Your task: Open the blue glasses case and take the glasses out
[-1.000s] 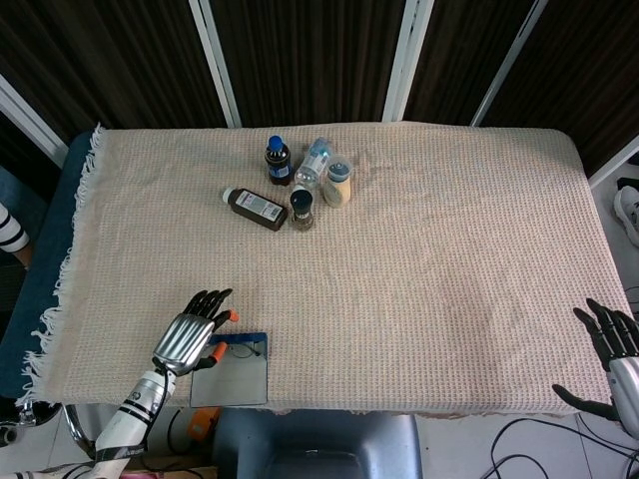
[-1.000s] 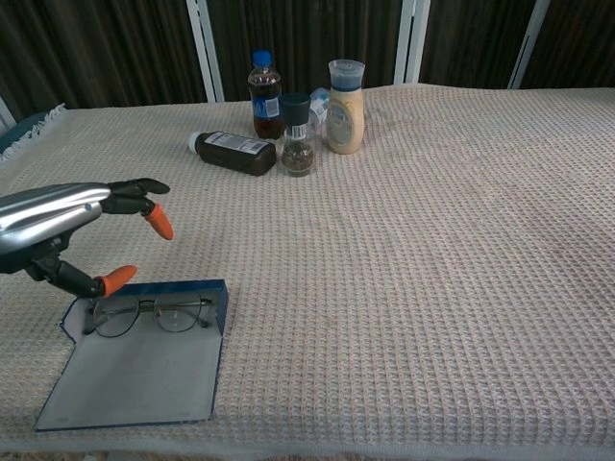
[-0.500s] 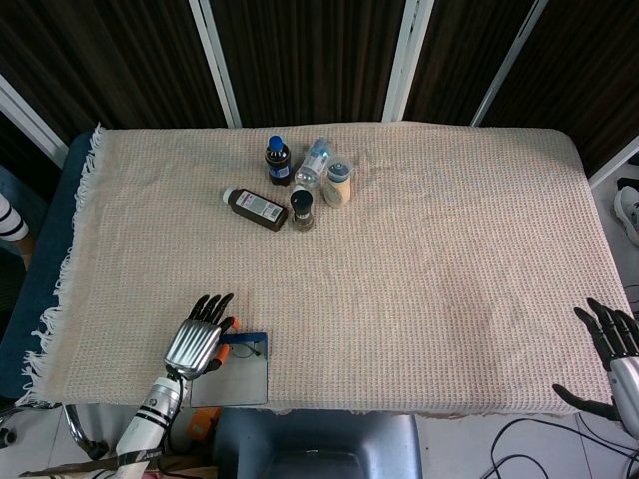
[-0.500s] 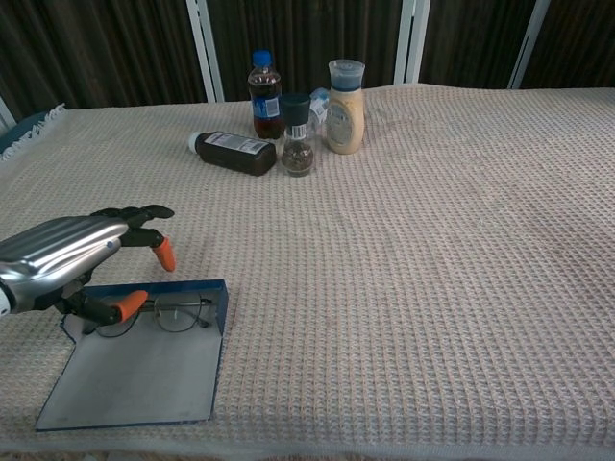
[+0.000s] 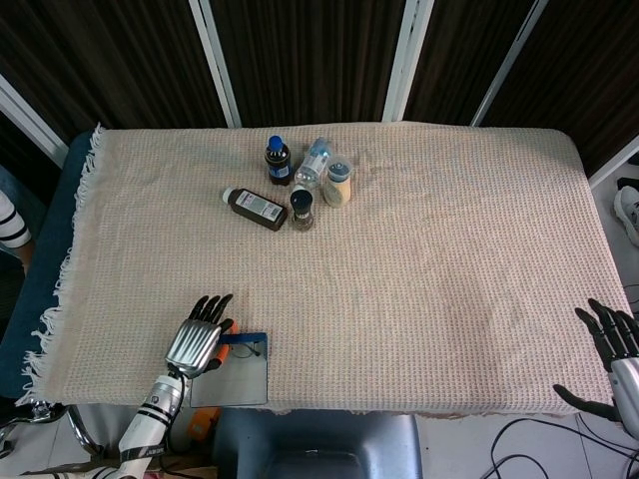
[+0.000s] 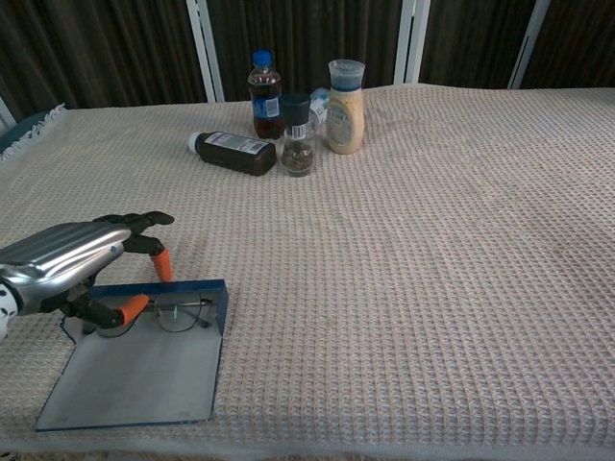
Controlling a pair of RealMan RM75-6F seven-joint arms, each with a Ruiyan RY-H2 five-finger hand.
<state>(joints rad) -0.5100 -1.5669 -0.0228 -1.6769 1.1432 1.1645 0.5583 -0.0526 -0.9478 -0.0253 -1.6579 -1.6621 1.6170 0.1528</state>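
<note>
Glasses [image 6: 163, 314] are lying inside the open blue case [image 6: 144, 370], which is sitting at the near-left edge of the tabletop [image 6: 432, 269], well apart from the cluster of bottles [image 6: 288, 130] at the far side. The lid is already lying flat toward the front edge, so the opening step looks done. Compared with a second ago, the left hand [image 6: 72, 264] has been sinking from above the case down onto it, and its orange-tipped fingers [image 6: 161, 263] are now hanging spread on either side of the case's back wall, one tip [image 6: 132, 307] sitting right beside the left lens. The fingers are still apart and grasping nothing; whether any tip is touching the frames is hard to tell. That descent suggests the pickup is about to begin. Far to the right of the case, the right hand [image 5: 611, 344] is idling at the tabletop's edge, fingers released and empty.
</note>
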